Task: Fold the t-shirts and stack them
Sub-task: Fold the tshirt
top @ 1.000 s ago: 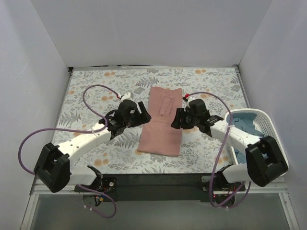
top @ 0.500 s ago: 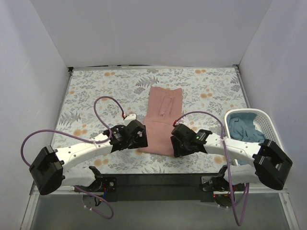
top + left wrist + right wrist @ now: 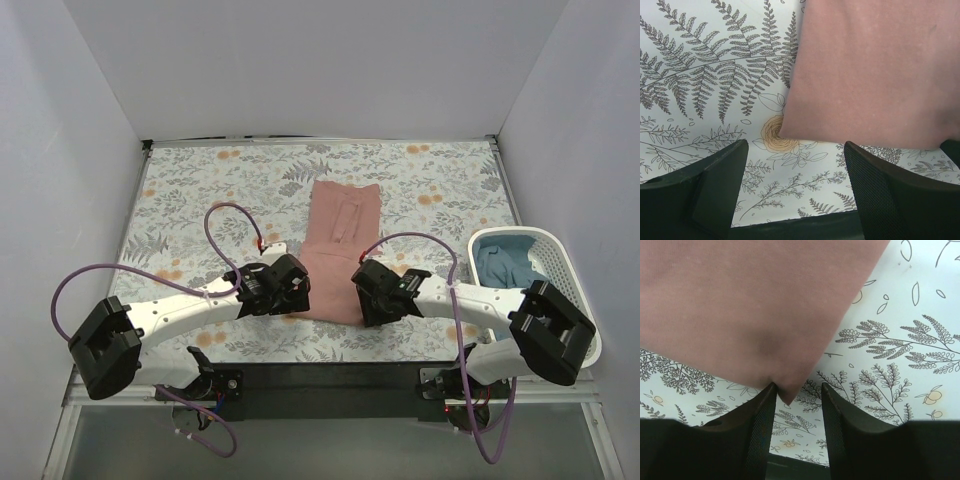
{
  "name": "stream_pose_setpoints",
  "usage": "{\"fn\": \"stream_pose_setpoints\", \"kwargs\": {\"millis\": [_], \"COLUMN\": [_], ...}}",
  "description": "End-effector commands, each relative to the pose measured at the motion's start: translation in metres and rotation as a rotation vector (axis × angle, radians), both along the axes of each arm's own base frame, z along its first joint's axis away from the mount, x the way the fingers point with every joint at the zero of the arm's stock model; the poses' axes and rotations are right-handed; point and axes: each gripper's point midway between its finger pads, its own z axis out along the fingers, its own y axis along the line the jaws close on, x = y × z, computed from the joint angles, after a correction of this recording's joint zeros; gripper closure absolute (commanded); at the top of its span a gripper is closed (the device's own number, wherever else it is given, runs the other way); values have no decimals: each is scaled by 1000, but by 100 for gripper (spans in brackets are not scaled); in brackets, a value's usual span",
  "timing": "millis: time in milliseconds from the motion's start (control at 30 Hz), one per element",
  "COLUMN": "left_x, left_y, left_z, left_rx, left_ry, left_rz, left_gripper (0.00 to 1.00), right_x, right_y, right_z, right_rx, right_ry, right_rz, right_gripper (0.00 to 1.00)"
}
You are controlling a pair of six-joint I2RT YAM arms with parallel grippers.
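The dusty-pink t-shirt lies folded into a long strip on the floral cloth, mid-table. My left gripper is low at its near-left corner. In the left wrist view the jaws are wide open with only floral cloth between them, and the pink shirt's near edge lies just ahead. My right gripper is at the near-right corner. In the right wrist view it is open, and the pink shirt's corner tip pokes between the fingers, touching the left one. The teal-blue t-shirt lies crumpled in the basket.
The white slotted basket stands at the right edge of the table. The floral-patterned cloth covers the tabletop. White walls close the left, back and right. The table's dark front edge lies just behind my left gripper.
Both grippers have moved from the shirt's middle sides down to its near corners and lowered. In the last half second they have barely moved.
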Motion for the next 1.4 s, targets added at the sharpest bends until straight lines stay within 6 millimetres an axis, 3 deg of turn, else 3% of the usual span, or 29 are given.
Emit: {"fn": "stream_pose_setpoints", "kwargs": {"millis": [0,333,467,567,767,867,1033,1367], "left_x": [5,3,0,-1,3,5,5,-10], "left_y": [0,-3,-6,-6,-7,-7,-9,-11], "left_z": [5,1,-3,-6,-8,-11,-19,-49], "left_rx": [0,8,11,18,51,70,92,135], "left_ry": [-27,3,32,47,60,66,88,199], "left_rz": [24,20,17,17,39,56,46,16], "left_gripper": [24,24,24,24,23,42,53,57], "right_x": [-2,-39,-51,-48,-45,-42,-42,-40], "right_y": [5,-23,-38,-42,-44,-43,-44,-44], "right_z": [-9,-30,-38,-35,-35,-33,-32,-32], "right_rx": [-6,-119,-161,-169,-182,-180,-174,-178], "right_ry": [30,163,190,163,151,136,125,117], "right_rz": [-6,-2,-2,-7,5,9,9,11], "right_gripper": [53,66,85,99,99,99,99,99]}}
